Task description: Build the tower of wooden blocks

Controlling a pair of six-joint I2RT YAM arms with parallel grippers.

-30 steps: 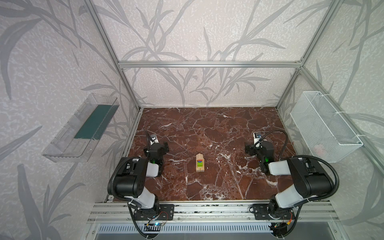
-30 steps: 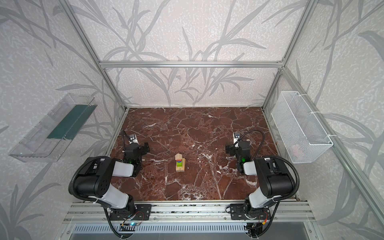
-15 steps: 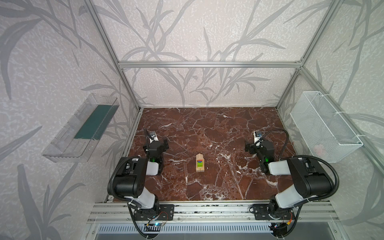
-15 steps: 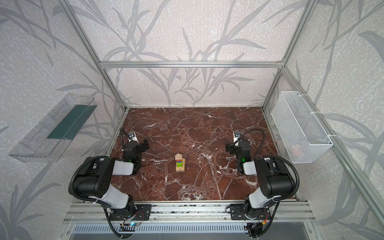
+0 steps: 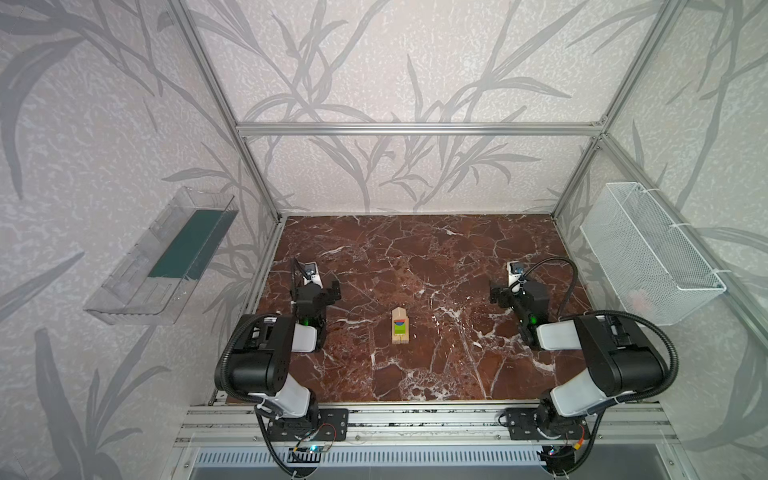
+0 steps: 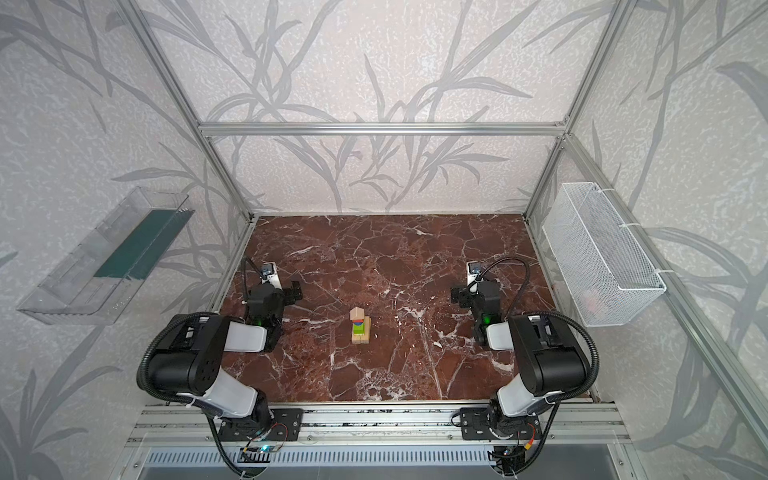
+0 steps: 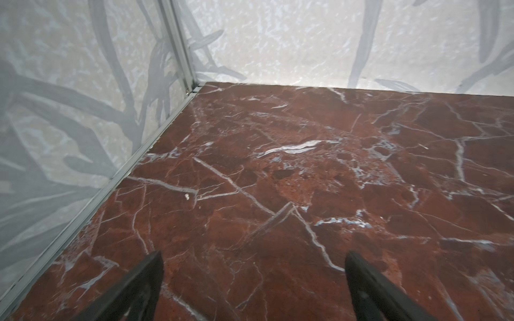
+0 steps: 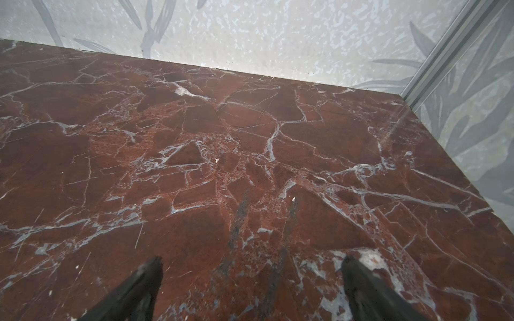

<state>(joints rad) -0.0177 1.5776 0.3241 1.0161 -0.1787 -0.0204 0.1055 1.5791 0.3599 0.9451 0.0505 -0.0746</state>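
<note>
Left gripper (image 7: 253,257): its dark fingers (image 7: 144,280) stand wide apart over bare marble, nothing between them; right gripper (image 8: 252,259): the same, fingers spread and empty; both point toward 12 o'clock, at the back wall, so neither wrist view shows any block

The relation that matters: in both top views the tower (image 5: 400,327) (image 6: 360,326) stands near the middle of the tabletop (image 5: 415,249), at about 4 o'clock from the left gripper and about 8 o'clock from the right one, well apart from both; the left arm looks the nearer; either would have to turn inward and come back a little to reach it

The tower looks upright, long axis vertical: pale planks at the foot, the lime-green block above them, blue and red above that, the pale pointed piece on top; I see no loose blocks on the marble, so I judge the build finished, or all but

Nothing lies between fingers and tower; a clear tray (image 5: 166,257) hangs on the wall at 9 o'clock and a wire basket (image 5: 648,249) at 3 o'clock, both off the working surface; the only risk I see is an inward sweep knocking the narrow stack over
</note>
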